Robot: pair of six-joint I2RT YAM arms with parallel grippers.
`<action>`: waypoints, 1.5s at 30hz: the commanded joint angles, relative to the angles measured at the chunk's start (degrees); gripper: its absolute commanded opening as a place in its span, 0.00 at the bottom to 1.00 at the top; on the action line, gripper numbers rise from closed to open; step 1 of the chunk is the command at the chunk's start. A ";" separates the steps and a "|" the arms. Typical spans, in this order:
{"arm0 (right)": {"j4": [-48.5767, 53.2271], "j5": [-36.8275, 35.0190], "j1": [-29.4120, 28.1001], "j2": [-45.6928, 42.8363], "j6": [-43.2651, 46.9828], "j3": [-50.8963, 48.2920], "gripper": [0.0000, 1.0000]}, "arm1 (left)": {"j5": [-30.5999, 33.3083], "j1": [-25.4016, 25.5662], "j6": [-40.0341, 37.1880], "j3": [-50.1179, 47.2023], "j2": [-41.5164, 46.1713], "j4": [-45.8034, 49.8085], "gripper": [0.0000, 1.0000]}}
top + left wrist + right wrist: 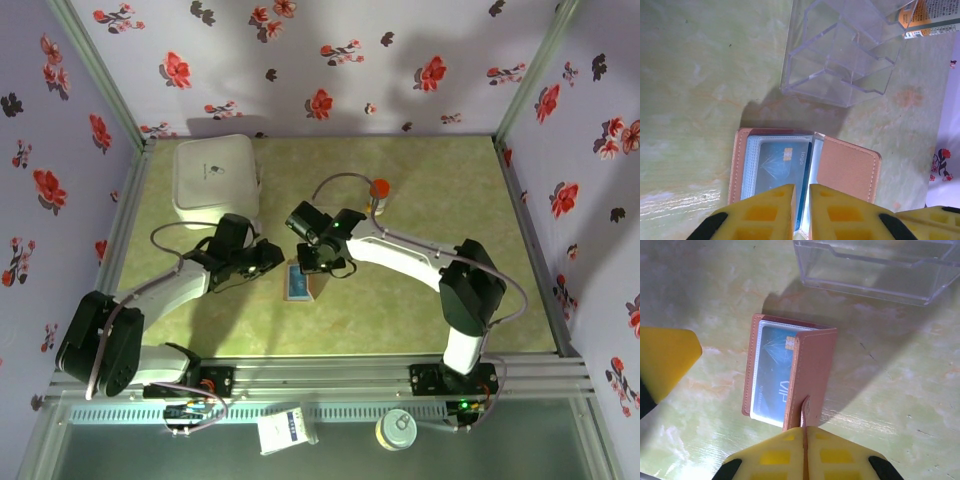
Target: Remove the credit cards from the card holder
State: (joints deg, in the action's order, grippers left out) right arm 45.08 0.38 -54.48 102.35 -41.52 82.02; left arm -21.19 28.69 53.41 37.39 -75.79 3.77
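Well, the wallet (812, 365) hangs half open above the table (690, 75), the right gripper (804, 440) pinching its flap. Meanwhile the left gripper (801, 210) is nearly closed in the air beside the wallet, clear of the card (782, 162). A tight sleeve could drag the wallet along, pulling the flap free.

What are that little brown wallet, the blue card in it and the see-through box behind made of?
The card holder looks like tan leather or imitation, matte, with stitched edges. The blue card seems glossy plastic, judging by its glare. The tray looks like rigid clear acrylic, with sharp shiny edges.
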 commanded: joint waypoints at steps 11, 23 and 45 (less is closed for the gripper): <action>-0.30 -2.22 2.86 -5.41 0.38 -8.86 0.08 | -3.18 1.90 -1.14 2.21 -11.39 -0.23 0.12; -4.46 -2.75 5.58 -3.79 1.17 -16.33 0.08 | -2.24 3.13 0.08 2.05 -15.18 -0.34 0.09; -8.03 -5.52 5.77 0.27 1.92 -21.64 0.07 | -0.70 4.87 2.41 -3.03 -10.35 -0.42 0.08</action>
State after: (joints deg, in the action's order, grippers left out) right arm 36.64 -3.20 -48.99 101.38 -40.47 61.41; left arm -22.50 32.88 54.57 35.40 -87.35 2.66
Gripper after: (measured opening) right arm 0.074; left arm 0.082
